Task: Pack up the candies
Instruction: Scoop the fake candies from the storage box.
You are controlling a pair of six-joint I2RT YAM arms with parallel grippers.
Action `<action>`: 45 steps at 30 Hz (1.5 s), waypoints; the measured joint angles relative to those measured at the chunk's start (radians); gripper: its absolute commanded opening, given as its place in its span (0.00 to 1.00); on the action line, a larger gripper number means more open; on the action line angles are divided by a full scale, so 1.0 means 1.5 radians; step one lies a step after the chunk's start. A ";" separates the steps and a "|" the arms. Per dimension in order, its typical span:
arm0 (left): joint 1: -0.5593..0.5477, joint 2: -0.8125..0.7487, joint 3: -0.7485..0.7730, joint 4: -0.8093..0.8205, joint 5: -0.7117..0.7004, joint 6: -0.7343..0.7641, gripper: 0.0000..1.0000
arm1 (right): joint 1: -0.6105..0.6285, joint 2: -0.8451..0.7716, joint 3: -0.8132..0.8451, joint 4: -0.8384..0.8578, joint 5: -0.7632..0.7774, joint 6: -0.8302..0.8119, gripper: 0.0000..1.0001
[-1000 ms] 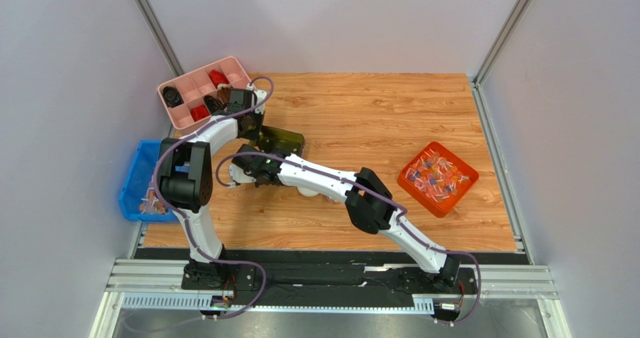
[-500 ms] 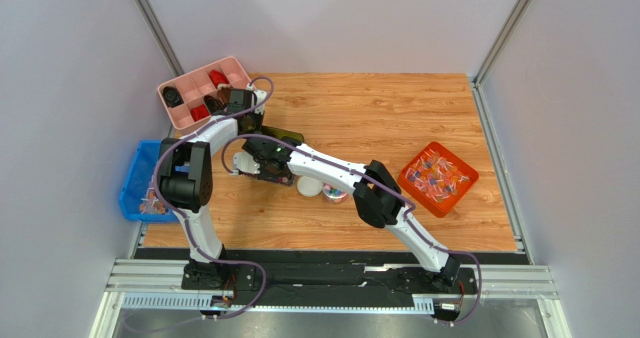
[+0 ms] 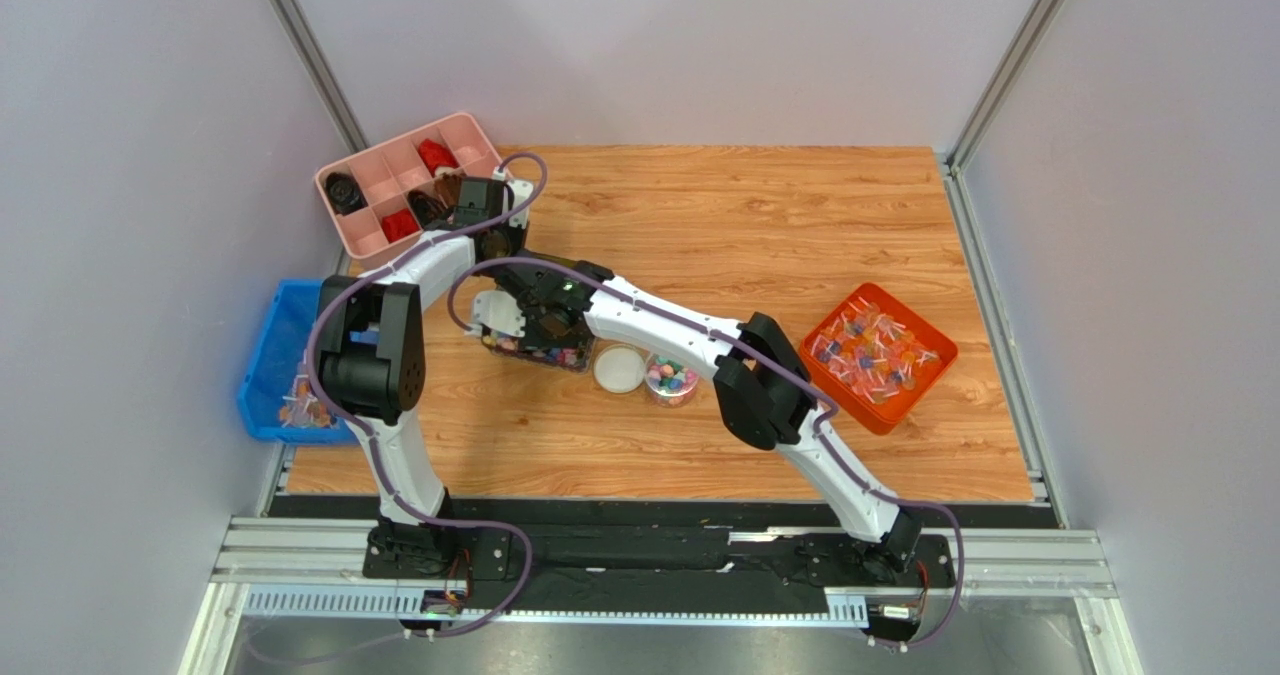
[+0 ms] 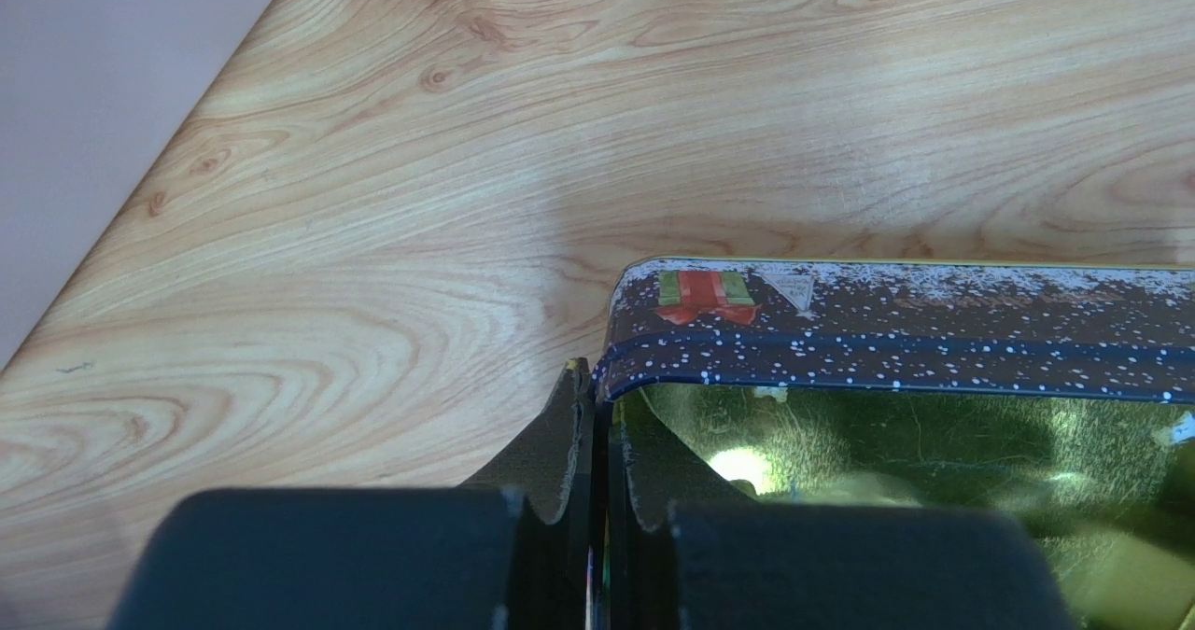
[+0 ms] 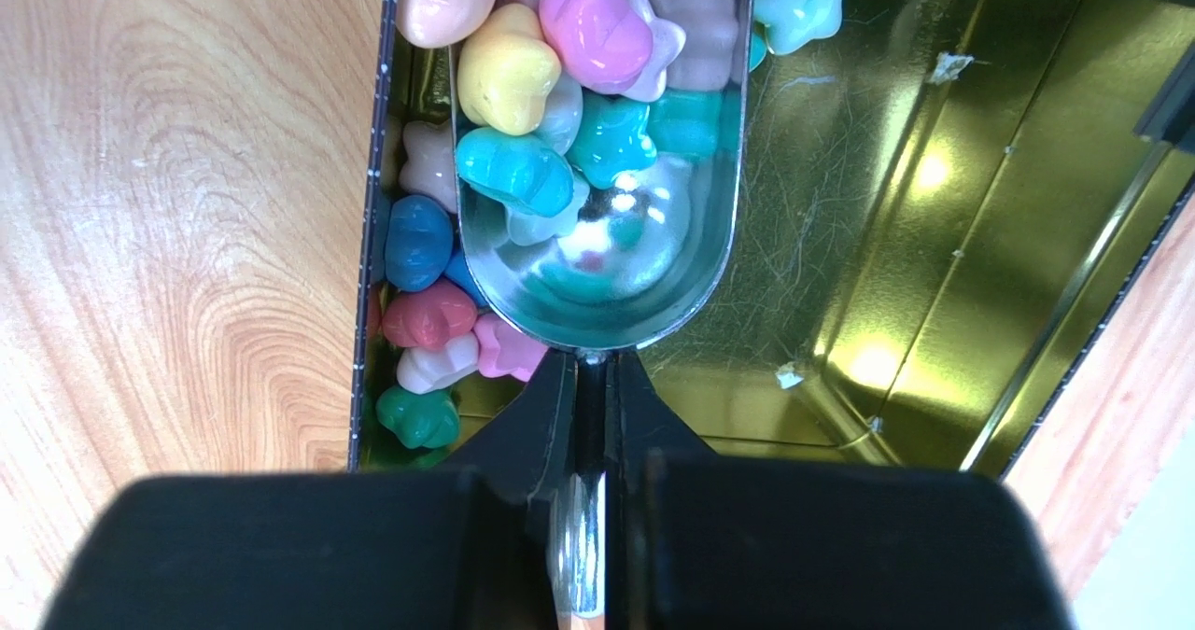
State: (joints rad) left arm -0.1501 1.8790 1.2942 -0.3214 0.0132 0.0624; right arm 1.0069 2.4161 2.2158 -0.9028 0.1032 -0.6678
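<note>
Pastel candies (image 5: 421, 308) lie along the near side of a dark blue speckled tin (image 4: 898, 329) with a gold inside (image 5: 898, 238). My right gripper (image 5: 601, 378) is shut on the handle of a metal scoop (image 5: 603, 238), which sits over the tin with several candies (image 5: 561, 56) in its bowl. My left gripper (image 4: 601, 378) is shut on the tin's side wall at a corner. From above, both grippers meet at the tin (image 3: 519, 348), the left gripper (image 3: 511, 255) from behind and the right gripper (image 3: 529, 323) across it. A small cup of candies (image 3: 672, 380) stands to the right.
A white round lid (image 3: 618, 369) lies beside the cup. An orange tray (image 3: 876, 354) of twist-wrapped sweets sits at the right. A pink compartment box (image 3: 409, 180) with dark red and brown pieces is at the back left. A blue bin (image 3: 278, 363) is off the table's left edge.
The right arm turned its gripper in place over the tin, carrying the scoop. This uncovered the white lid and the cup. The left arm held still.
</note>
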 measured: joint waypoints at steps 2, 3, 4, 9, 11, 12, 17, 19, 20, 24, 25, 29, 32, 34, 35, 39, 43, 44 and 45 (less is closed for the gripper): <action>0.000 0.000 0.000 0.000 0.000 0.000 0.00 | -0.003 -0.007 -0.010 0.003 -0.007 0.006 0.00; 0.000 0.000 0.000 0.000 0.001 0.000 0.00 | -0.004 -0.011 -0.017 0.006 -0.010 0.009 0.00; 0.000 0.000 0.000 0.000 0.001 0.000 0.00 | -0.006 -0.016 -0.024 0.008 -0.014 0.012 0.00; -0.001 0.000 0.000 0.001 0.003 -0.001 0.00 | -0.013 -0.034 -0.053 0.020 -0.030 0.021 0.00; -0.001 0.000 0.000 0.001 0.003 -0.001 0.00 | -0.015 -0.040 -0.063 0.027 -0.035 0.024 0.00; -0.001 0.000 0.000 0.001 0.004 -0.001 0.00 | -0.016 -0.043 -0.068 0.028 -0.036 0.024 0.00; -0.001 0.000 0.000 0.002 0.006 -0.001 0.00 | -0.020 -0.058 -0.089 0.035 -0.043 0.028 0.00; -0.002 0.000 0.000 0.003 0.006 -0.001 0.00 | -0.021 -0.065 -0.097 0.035 -0.047 0.029 0.00; -0.002 0.000 0.000 0.003 0.007 -0.001 0.00 | -0.022 -0.068 -0.099 0.035 -0.048 0.029 0.00; -0.003 0.000 0.000 0.004 0.010 -0.001 0.00 | -0.023 -0.076 -0.101 0.034 -0.050 0.029 0.00; -0.003 0.000 0.000 0.004 0.010 -0.001 0.00 | -0.023 -0.076 -0.101 0.034 -0.051 0.029 0.00; -0.003 0.000 0.000 0.004 0.011 -0.001 0.00 | -0.026 -0.077 -0.101 0.034 -0.051 0.029 0.00; -0.003 0.000 0.000 0.004 0.010 -0.001 0.00 | -0.027 -0.079 -0.107 0.034 -0.052 0.029 0.00; -0.003 0.000 0.000 0.004 0.010 -0.001 0.00 | -0.029 -0.081 -0.112 0.036 -0.052 0.029 0.00; -0.003 0.000 0.000 0.004 0.010 0.000 0.00 | -0.030 -0.084 -0.115 0.037 -0.052 0.029 0.00; -0.003 0.000 0.000 0.004 0.010 -0.001 0.00 | -0.039 -0.095 -0.125 0.037 -0.052 0.032 0.00; -0.003 0.000 0.000 0.004 0.011 -0.001 0.00 | -0.054 -0.107 -0.134 0.039 -0.052 0.035 0.00; -0.003 0.000 0.000 0.004 0.010 -0.001 0.00 | -0.057 -0.110 -0.136 0.040 -0.052 0.035 0.00; -0.003 0.000 0.000 0.004 0.011 -0.001 0.00 | -0.061 -0.113 -0.138 0.042 -0.052 0.036 0.00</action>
State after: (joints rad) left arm -0.1539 1.8790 1.2945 -0.3149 0.0292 0.0616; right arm 0.9157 2.2463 2.0087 -0.8398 0.0250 -0.6140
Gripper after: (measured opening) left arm 0.026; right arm 0.056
